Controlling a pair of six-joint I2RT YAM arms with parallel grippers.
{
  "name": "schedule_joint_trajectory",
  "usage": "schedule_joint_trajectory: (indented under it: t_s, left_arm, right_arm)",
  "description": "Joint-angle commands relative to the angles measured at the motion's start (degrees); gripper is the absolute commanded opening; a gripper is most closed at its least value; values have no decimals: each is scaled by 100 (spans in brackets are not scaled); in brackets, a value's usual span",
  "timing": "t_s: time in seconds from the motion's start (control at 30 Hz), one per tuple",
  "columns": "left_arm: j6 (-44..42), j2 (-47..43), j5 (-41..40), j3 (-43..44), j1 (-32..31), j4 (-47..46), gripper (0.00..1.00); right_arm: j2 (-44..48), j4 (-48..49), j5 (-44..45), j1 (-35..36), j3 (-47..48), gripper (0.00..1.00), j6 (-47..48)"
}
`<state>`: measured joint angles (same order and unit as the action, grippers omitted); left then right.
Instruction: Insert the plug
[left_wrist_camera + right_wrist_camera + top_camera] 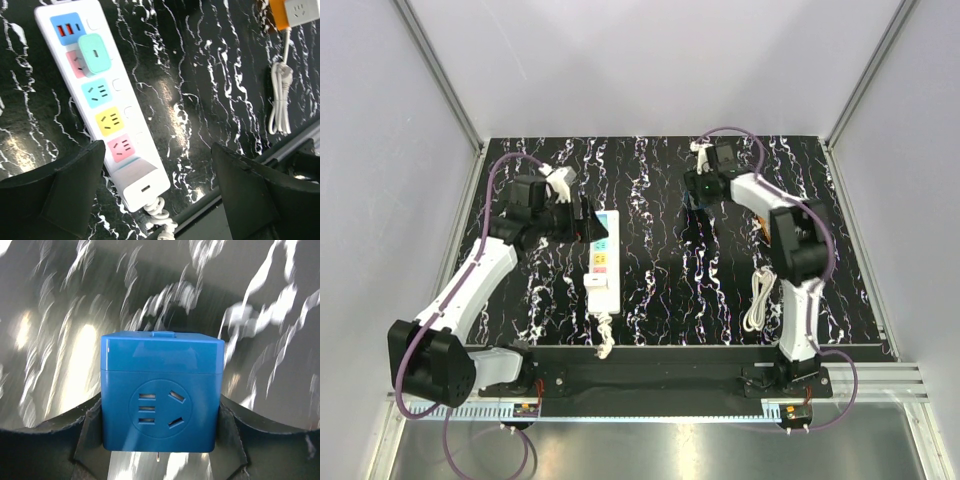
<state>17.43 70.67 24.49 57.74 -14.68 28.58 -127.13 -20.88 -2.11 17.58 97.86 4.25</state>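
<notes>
Blue plug [160, 390] snug in right tool [159, 440], arm [770, 215] far forward; left tool [160, 170] agape, empty.

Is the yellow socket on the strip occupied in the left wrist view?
No: the yellow socket on the strip shows bare holes, and the mint adapter is plugged in, further up.

Black table [660, 300] streaked with white, marble-like veins. White power strip [145, 175] with socket panels in blue, pink, pale cyan, yellow and pink again, red inside the USB slots. Mint-green adapter [94, 54] on the strip. Solid bright blue cube plug [160, 390]. Orange-and-white adapter [292, 12] with a white cord [280, 100]
</notes>
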Motion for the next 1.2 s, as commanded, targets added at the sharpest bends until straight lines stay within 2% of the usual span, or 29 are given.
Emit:
schedule_joint_trajectory:
  t_s: [0.0, 0.03, 0.13, 0.23, 0.4, 0.57, 0.7, 0.8, 1.17]
  left_arm:
    - [137, -10, 538, 466, 9, -248, 90]
    - [164, -1, 757, 536, 9, -239, 90]
    - [366, 34, 1423, 783, 9, -230, 90]
    - [550, 43, 1988, 976, -53, -247, 90]
    - [735, -71, 2218, 1178, -473, -274, 93]
    - [1034, -133, 2209, 1127, -738, -379, 98]
    - [1568, -282, 2297, 889, -773, -948, 99]
    - [1929, -195, 2647, 757, -852, -1371, 99]
    - [1966, 394, 2543, 669, -1239, -1451, 99]
  right_arm:
    - [2207, 1049, -1296, 17, -1011, 0, -73]
    - [2532, 1234, -1518, 43, -1702, 0, -100]
    - [3798, 1780, -1941, 262, -2873, 0, -231]
    - [4906, 2027, -2162, 745, -3710, 0, -258]
    - [6145, 2036, -2294, 1492, -4266, 0, -398]
    - [6648, 2027, -2356, 1827, -4522, 0, -689]
    - [6657, 1922, -2277, 2029, -4627, 0, -663]
    - [6649, 1939, -2198, 2161, -4715, 0, -566]
    - [6500, 1939, -2083, 2460, -4706, 0, -267]
